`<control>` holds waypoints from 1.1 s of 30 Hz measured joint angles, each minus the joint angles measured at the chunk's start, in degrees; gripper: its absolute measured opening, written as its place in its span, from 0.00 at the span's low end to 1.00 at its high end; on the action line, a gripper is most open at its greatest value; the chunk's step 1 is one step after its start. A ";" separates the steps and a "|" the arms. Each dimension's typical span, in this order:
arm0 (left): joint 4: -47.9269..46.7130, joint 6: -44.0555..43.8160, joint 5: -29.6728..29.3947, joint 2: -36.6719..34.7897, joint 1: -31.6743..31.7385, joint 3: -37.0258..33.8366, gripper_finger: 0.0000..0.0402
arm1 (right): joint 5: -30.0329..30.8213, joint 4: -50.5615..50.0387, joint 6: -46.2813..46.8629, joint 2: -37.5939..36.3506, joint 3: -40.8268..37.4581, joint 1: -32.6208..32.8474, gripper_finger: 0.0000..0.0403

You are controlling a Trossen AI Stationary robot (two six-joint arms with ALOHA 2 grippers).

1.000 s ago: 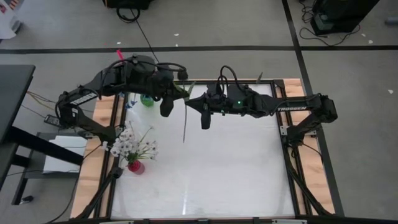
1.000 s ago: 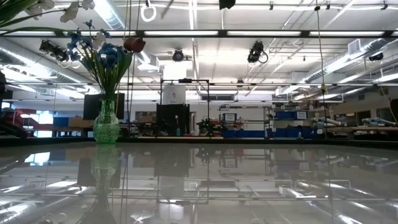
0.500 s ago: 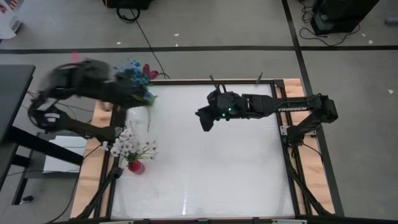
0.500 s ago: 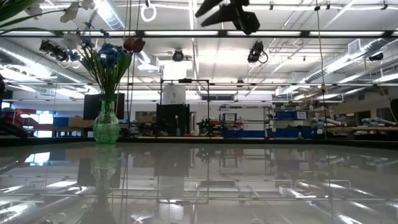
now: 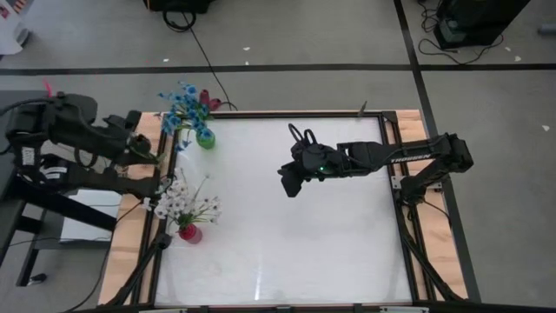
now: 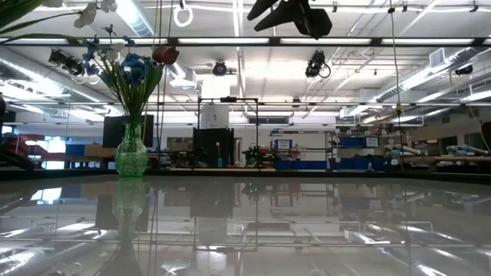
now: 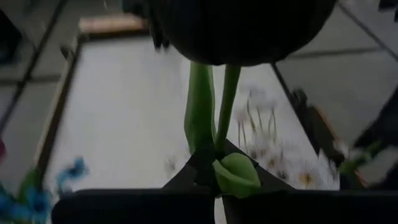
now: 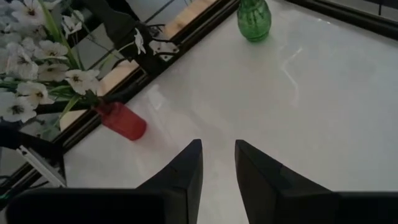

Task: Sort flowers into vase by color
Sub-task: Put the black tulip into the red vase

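My left gripper [image 5: 146,152] hangs over the table's left edge, shut on a dark-headed flower [image 7: 242,31] with a green stem. My right gripper [image 5: 289,183] hovers above the table's middle, tipped down, open [image 8: 217,168] with nothing between its fingers; the low view shows it at the top [image 6: 288,11]. A green vase [image 5: 205,137] with blue flowers [image 5: 184,104] stands at the far left corner. A red vase [image 5: 189,232] with white flowers [image 5: 182,202] stands by the left edge. My left gripper pinches the flower's green stem [image 7: 219,146] between its two fingers, beside a leaf [image 7: 237,175]. The fingers slant down from the table's left side and lie across the stem. The stem rises from the fingers to the dark head, and the flower is lifted clear of the table.
The white tabletop [image 5: 295,252] has a wooden frame along its left edge [image 5: 130,243] and right edge [image 5: 426,261]. Both vases [image 8: 255,18] [image 8: 124,123] stand on the left part; the middle and right lie bare. Cables run over the floor beyond the far edge.
My left gripper has swung fast from the table's far middle toward the left edge, carrying the flower with it. The stem that hung between the two grippers has gone with it. My right gripper has tipped down and sunk a little over the middle.
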 joint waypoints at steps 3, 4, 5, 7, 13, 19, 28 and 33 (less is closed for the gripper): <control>-3.77 -0.30 0.35 -0.06 0.00 -0.69 0.02 | 0.21 -0.04 1.14 0.00 0.00 0.25 0.25; -3.74 -0.28 0.95 -0.23 0.00 -1.31 0.02 | 0.24 -0.06 1.49 0.00 0.00 0.28 0.25; -3.47 -0.07 1.52 -0.69 0.00 -2.08 0.02 | 0.24 -0.09 1.70 -0.01 0.00 0.28 0.25; -2.43 1.12 2.95 -1.95 0.00 -4.57 0.02 | 0.25 -0.11 2.01 0.00 0.00 0.28 0.25; 4.87 -0.95 3.80 -12.50 0.00 -16.47 0.02 | 0.92 -1.39 4.02 0.00 0.00 0.74 0.25; 11.39 -5.75 5.62 -23.28 0.00 -24.00 0.02 | 2.49 -2.82 4.89 0.00 0.00 1.62 0.25; 18.79 -6.73 14.23 -34.49 1.86 -34.39 0.01 | 2.64 -9.27 8.55 0.00 0.00 0.40 0.25; 25.93 -5.05 17.46 -39.69 2.23 -41.69 0.01 | 2.66 -11.44 11.57 0.00 0.00 -0.74 0.25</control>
